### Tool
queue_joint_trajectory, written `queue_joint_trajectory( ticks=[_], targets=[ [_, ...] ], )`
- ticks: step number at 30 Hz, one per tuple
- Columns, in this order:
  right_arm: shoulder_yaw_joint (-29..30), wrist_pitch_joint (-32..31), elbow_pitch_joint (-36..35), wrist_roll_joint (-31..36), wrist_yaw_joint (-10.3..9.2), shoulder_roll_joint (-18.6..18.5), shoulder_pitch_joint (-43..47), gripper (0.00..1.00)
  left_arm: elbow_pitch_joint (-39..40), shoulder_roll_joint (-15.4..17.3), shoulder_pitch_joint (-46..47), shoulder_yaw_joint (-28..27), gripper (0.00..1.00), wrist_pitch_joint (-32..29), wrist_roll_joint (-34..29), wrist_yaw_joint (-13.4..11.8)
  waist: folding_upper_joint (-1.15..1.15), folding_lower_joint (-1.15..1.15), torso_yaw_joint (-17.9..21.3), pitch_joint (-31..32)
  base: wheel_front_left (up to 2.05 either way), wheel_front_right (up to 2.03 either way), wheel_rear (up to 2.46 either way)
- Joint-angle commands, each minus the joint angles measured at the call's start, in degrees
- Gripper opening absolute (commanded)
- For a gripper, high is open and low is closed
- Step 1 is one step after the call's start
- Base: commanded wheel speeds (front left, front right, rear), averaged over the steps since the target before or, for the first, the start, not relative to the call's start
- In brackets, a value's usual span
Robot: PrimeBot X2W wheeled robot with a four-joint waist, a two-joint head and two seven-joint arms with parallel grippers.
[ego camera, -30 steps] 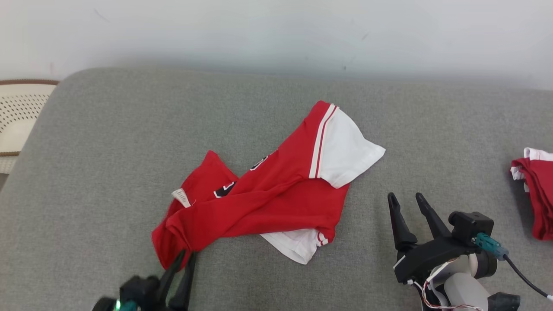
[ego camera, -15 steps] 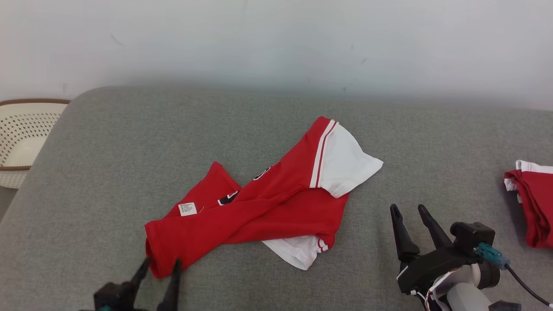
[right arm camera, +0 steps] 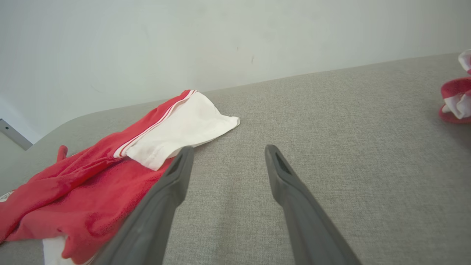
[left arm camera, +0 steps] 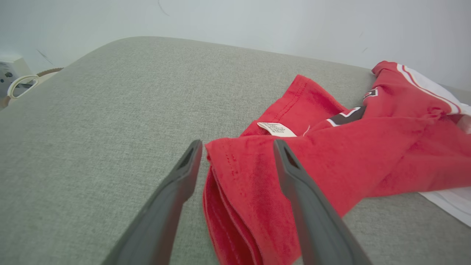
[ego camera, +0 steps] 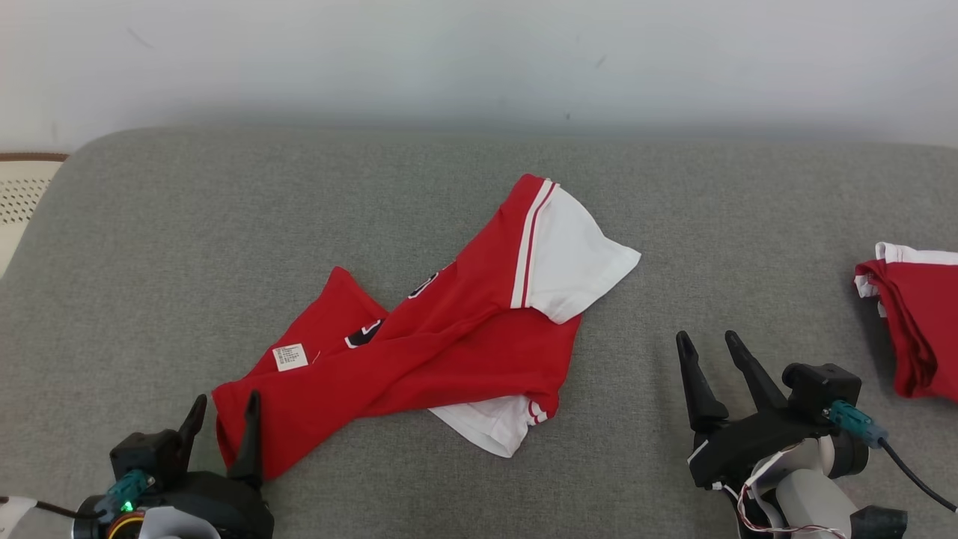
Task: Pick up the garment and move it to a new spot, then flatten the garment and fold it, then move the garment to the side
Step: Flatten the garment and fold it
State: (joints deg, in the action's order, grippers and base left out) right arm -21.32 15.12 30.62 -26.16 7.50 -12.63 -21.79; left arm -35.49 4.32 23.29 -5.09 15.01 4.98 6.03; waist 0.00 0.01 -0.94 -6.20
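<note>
Left fingers have spread off the garment, its corner between them; right fingers gape empty.

- The left gripper has two long, dark grey fingers that taper to blunt tips, each with a shallow recess near the tip.
- Its base is a black, blocky housing with a teal plug on the side and a small green light below the plug.
- The right gripper has the same matte black build.
- A black box on it carries a second teal plug with a black cable.
- Thin red and white wires loop beside the pale, rounded forearm.
</note>
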Motion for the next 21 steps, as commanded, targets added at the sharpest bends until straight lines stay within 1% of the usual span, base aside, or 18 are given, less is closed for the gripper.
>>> queue_joint_trajectory(
  ticks=[1, 2, 4, 6, 7, 8, 9, 11, 12, 13, 14, 15, 16, 21],
  targets=[
    [0.1, 0.0, -0.2, 0.1, -0.02, -0.3, -0.4, 1.00, -0.5, 0.2, 0.7, -0.6, 1.00, 0.2, 0.4, 0.1, 0.00, -0.01, 0.5, -0.7, 0.00, 0.00, 0.00],
    [0.2, 0.0, -0.3, 0.1, -0.02, -0.3, -0.6, 1.00, -0.9, 0.2, 0.9, -0.7, 0.98, 0.2, 0.5, 0.2, 0.00, -0.01, 0.5, -0.9, 0.00, 0.00, 0.00],
    [0.4, 0.0, -0.4, 0.3, -0.02, -0.3, -0.9, 1.00, -1.4, 0.1, 1.5, -1.1, 0.92, 0.2, 0.6, 0.2, 0.00, -0.01, 0.5, -1.4, 0.00, 0.00, 0.00],
    [0.5, 0.0, -0.7, 0.6, -0.02, -0.3, -1.0, 1.00, -1.6, 0.0, 1.5, -1.2, 0.80, 0.2, 0.6, 0.3, 0.00, -0.01, 0.5, -1.6, 0.00, 0.00, 0.00],
    [0.6, 0.0, -0.8, 0.8, -0.02, -0.2, -1.1, 1.00, -2.0, -0.1, 1.5, -1.4, 0.66, 0.2, 0.7, 0.3, 0.00, -0.01, 0.5, -1.8, 0.00, 0.00, 0.00],
    [0.6, 0.0, -0.9, 0.7, -0.02, -0.2, -1.1, 1.00, -2.3, 0.0, 1.7, -1.7, 0.56, 0.2, 0.8, 0.4, 0.00, -0.01, 0.5, -2.0, 0.00, 0.00, 0.00],
    [0.7, 0.0, -1.0, 0.8, -0.02, 0.0, -1.0, 1.00, -2.4, 0.0, 2.0, -1.8, 0.50, 0.2, 0.7, 0.5, 0.00, -0.01, 0.5, -2.2, 0.00, 0.00, 0.00],
    [0.8, 0.0, -1.1, 0.9, -0.02, 0.1, -1.1, 1.00, -2.5, 0.0, 2.3, -1.9, 0.43, 0.2, 0.6, 0.7, 0.00, -0.01, 0.5, -2.5, 0.00, 0.00, 0.00],
    [0.8, 0.0, -1.1, 1.0, -0.02, 0.1, -1.2, 1.00, -2.7, 0.0, 2.4, -1.9, 0.36, 0.2, 0.3, 0.7, 0.00, -0.01, 0.5, -2.6, 0.00, 0.00, 0.00],
    [0.9, 0.0, -1.2, 1.0, -0.02, 0.1, -1.3, 1.00, -2.9, -0.1, 2.4, -1.8, 0.31, 0.2, 0.2, 0.8, 0.00, -0.01, 0.5, -2.7, 0.00, 0.00, 0.00],
    [0.9, 0.0, -1.2, 1.0, -0.02, 0.1, -1.4, 1.00, -2.9, -0.1, 2.5, -1.8, 0.21, 0.2, 0.1, 0.8, 0.00, -0.01, 0.5, -2.8, 0.00, 0.00, 0.00],
    [0.9, 0.0, -1.3, 1.0, -0.02, 0.2, -1.5, 1.00, -2.9, -0.2, 2.6, -1.8, 0.06, 0.2, 0.0, 0.8, 0.00, -0.01, 0.4, -2.9, 0.00, 0.00, 0.00],
    [1.0, 0.0, -1.4, 1.0, -0.02, 0.2, -1.5, 1.00, -2.3, 0.0, 2.8, -1.9, 0.00, 0.2, -0.3, 0.7, 0.00, -0.01, 0.4, -3.0, 0.00, 0.00, 0.00],
    [1.6, 0.0, -1.2, 1.1, -0.02, 0.4, -1.3, 1.00, 0.2, -0.2, 1.3, -1.3, 0.00, 0.2, -1.0, 0.9, 0.00, -0.01, 0.0, -2.8, 0.00, 0.00, 0.00]
  ],
)
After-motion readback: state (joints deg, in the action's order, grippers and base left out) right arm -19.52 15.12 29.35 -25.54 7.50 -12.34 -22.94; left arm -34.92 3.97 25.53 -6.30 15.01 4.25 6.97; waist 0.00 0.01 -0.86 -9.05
